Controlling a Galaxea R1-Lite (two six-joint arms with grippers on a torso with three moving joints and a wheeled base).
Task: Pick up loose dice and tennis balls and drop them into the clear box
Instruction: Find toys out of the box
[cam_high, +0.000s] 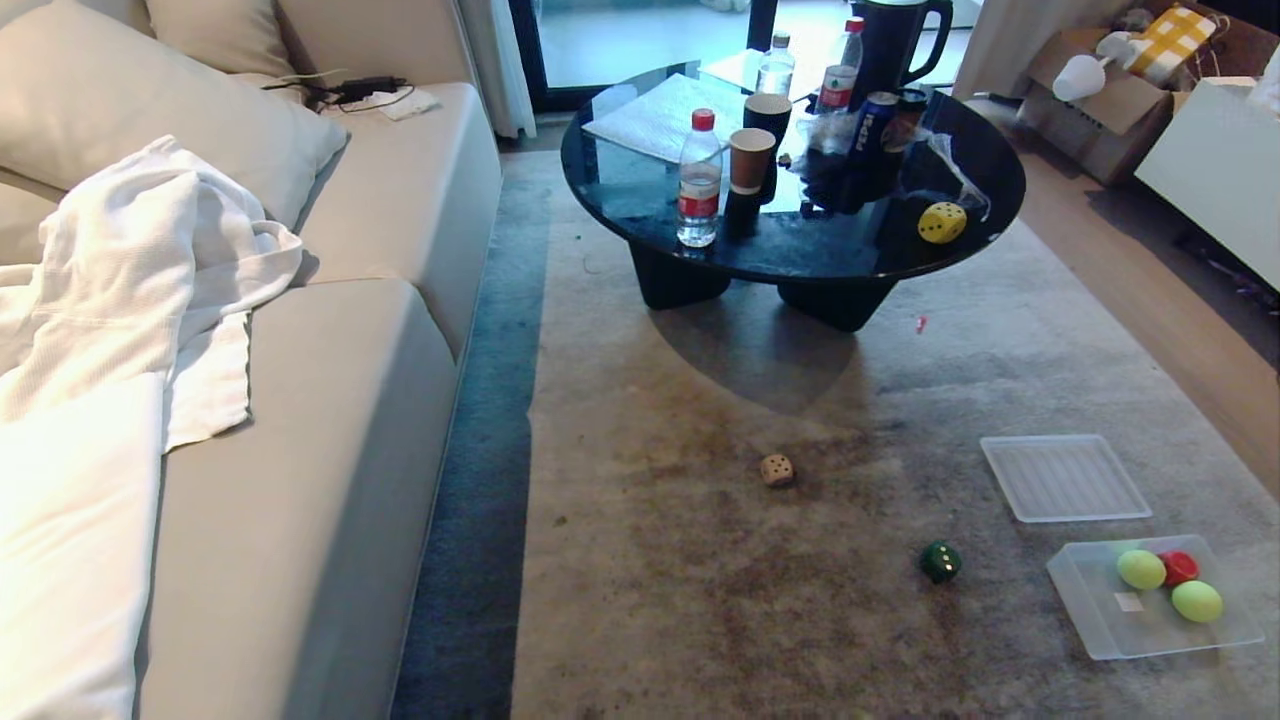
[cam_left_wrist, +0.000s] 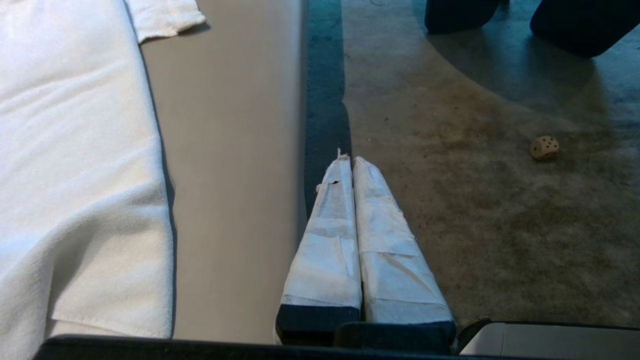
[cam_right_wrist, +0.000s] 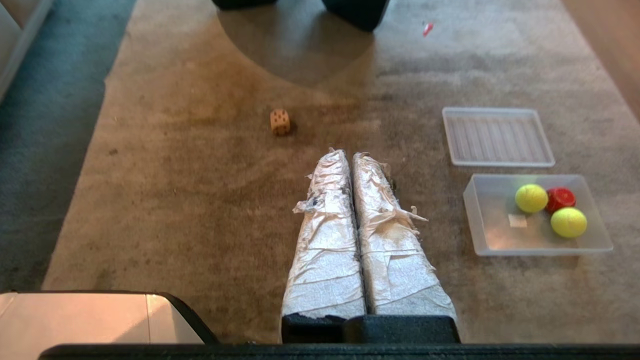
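Note:
The clear box sits on the rug at the right, holding two tennis balls and a round red cap. A beige die lies loose mid-rug. A dark green die lies nearer the box. A yellow die rests on the black table. My left gripper hangs shut and empty beside the sofa edge. My right gripper is shut and empty above the rug, left of the box. Neither arm shows in the head view.
A flat ribbed clear lid lies just beyond the box. The table carries bottles, cups, cans and a dark jug. A beige sofa with white towels fills the left. Cardboard boxes stand at the far right.

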